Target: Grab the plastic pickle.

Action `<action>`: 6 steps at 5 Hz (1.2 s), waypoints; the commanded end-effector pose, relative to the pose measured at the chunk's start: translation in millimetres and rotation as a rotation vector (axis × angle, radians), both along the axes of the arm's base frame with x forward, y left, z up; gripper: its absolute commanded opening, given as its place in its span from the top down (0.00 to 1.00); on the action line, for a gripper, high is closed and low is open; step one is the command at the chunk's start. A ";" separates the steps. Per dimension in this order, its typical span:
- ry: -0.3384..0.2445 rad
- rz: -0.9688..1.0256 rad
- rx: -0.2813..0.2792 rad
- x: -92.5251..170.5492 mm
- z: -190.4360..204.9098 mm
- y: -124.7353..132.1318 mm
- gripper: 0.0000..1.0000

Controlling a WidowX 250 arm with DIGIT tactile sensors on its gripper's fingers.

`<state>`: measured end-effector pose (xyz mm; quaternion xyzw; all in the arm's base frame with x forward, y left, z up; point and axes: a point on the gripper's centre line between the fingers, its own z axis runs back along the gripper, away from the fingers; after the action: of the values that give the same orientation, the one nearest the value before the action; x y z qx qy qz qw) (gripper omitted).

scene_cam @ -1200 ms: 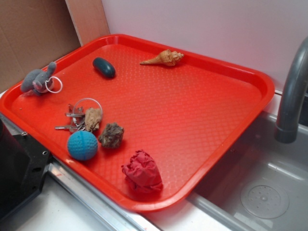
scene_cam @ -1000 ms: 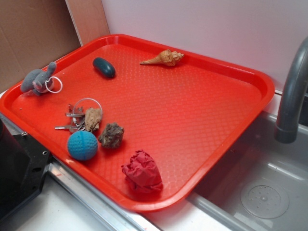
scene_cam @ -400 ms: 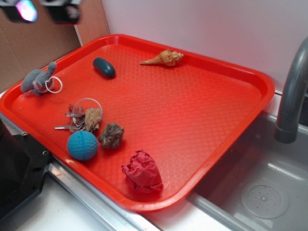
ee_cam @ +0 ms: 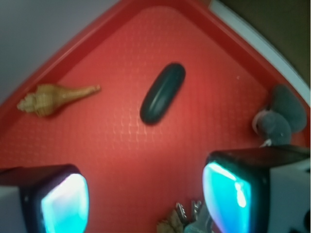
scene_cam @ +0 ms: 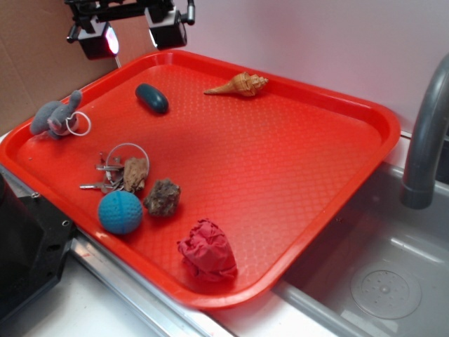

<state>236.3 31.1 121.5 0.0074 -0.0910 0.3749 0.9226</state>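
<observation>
Gripper (scene_cam: 130, 36) hangs at upper left of the exterior frame, above the tray's (scene_cam: 365, 112) far-left corner, jaws spread wide, nothing between them. Plastic pickle (scene_cam: 151, 98) lies on the tray just below & slightly right of the gripper in that view, clear of it, not touching. In wrist view the pickle (ee_cam: 163, 93) sits upper centre, tilted diagonally, between & ahead of the two fingers (ee_cam: 63, 204). Shell (ee_cam: 54, 97) to its left, grey plush toy (ee_cam: 279, 119) at right edge.
</observation>
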 end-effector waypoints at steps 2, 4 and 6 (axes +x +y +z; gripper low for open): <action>-0.045 0.195 0.016 34.0 -15.1 48.8 0.00; 0.046 0.304 0.060 66.3 -70.1 71.1 0.00; 0.117 0.292 0.038 43.1 -70.2 83.4 0.00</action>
<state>283.1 102.0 30.2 0.0627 -0.0102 0.4993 0.8641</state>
